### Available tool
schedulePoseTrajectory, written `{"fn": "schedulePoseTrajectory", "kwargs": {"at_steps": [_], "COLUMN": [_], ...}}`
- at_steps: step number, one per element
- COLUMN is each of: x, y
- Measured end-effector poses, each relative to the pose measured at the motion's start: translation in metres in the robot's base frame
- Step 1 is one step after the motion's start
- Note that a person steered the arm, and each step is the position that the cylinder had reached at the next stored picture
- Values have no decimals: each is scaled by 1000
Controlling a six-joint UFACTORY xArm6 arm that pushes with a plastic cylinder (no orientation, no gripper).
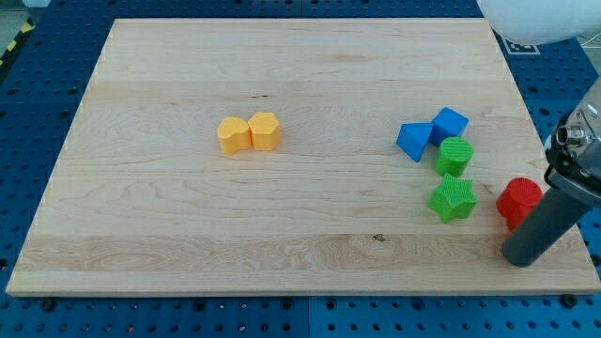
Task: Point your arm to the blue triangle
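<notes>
The blue triangle [413,141] lies at the view's right, touching a blue cube [450,124] on its upper right. My tip [519,260] is at the lower right of the board, well below and right of the blue triangle. It stands just below a red block [517,201]. A green cylinder [454,156] and a green star [452,199] lie between my tip and the blue triangle.
A yellow hexagon-like block [233,135] and a yellow heart-like block [265,130] touch each other left of the board's middle. The wooden board [141,216] ends close to my tip at the right and bottom edges. A white object [535,19] sits at the top right.
</notes>
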State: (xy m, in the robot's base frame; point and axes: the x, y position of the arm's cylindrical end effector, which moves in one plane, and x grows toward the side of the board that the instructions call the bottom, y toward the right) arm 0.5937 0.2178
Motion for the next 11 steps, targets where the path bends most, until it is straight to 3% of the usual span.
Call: {"fn": "schedulePoseTrajectory", "kwargs": {"at_steps": [4,7,8,11], "x": [1,-92,-120,-141], "y": [-65,-129,-124,-81]}}
